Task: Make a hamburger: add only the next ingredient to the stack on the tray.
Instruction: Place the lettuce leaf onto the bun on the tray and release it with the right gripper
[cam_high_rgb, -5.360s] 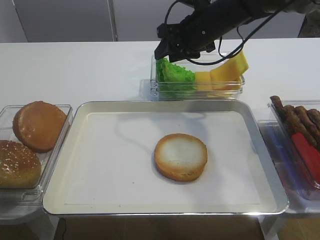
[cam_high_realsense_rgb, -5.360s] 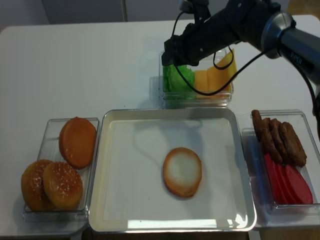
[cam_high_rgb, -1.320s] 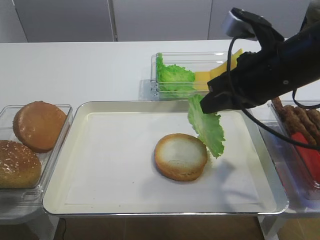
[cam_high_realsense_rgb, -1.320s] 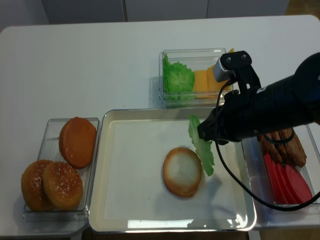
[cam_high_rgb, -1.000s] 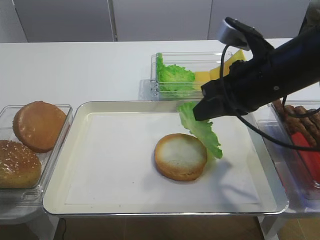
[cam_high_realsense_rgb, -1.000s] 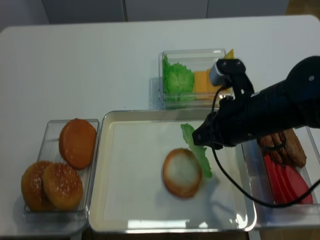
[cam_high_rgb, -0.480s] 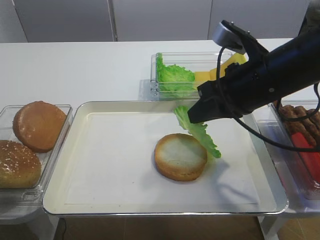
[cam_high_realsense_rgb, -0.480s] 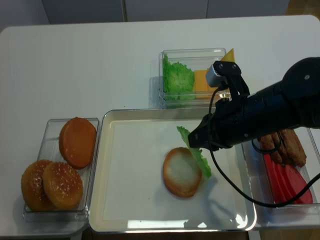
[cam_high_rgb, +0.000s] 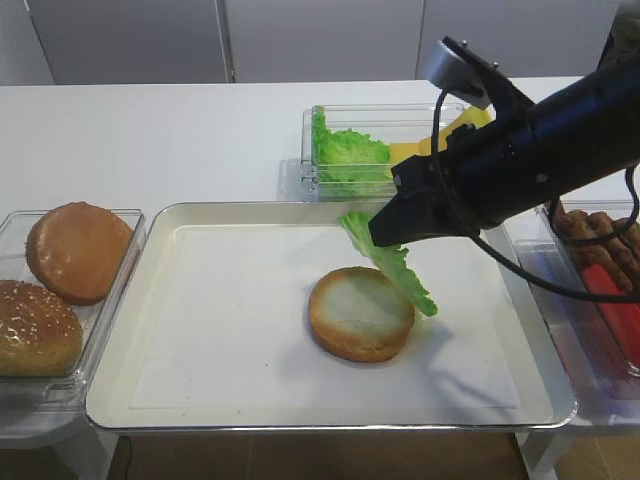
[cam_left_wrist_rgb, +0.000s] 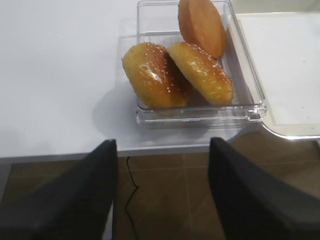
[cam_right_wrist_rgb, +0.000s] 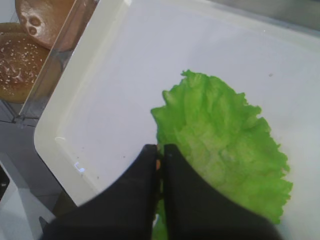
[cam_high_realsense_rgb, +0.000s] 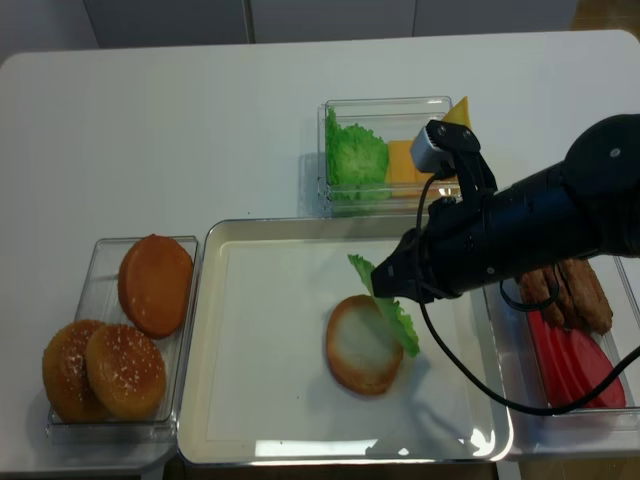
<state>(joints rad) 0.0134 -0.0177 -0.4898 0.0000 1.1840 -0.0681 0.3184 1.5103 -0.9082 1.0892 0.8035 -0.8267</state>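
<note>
A single green lettuce leaf (cam_high_rgb: 397, 264) (cam_high_realsense_rgb: 391, 307) (cam_right_wrist_rgb: 225, 145) hangs tilted from my right gripper (cam_high_rgb: 376, 232) (cam_high_realsense_rgb: 380, 284) (cam_right_wrist_rgb: 160, 154), which is shut on its edge. The leaf dangles just over the right rim of the bottom bun half (cam_high_rgb: 355, 312) (cam_high_realsense_rgb: 355, 347), which lies cut face up on the paper-lined silver tray (cam_high_rgb: 200, 330) (cam_high_realsense_rgb: 260, 350). In the wrist view the leaf hides the bun. My left gripper (cam_left_wrist_rgb: 164, 142) stands open and empty off the table's front edge, near the bin of bun tops.
A clear bin of domed bun tops (cam_high_rgb: 60, 270) (cam_left_wrist_rgb: 195, 60) sits left of the tray. A bin with bunched lettuce and cheese slices (cam_high_rgb: 395, 150) stands behind the tray. A bin of meat and red slices (cam_high_rgb: 600, 280) lies at the right.
My right gripper has carried the lettuce leaf forward over the tray; the leaf's lower part now overlaps the bun's right rim. The left gripper shows no movement.
</note>
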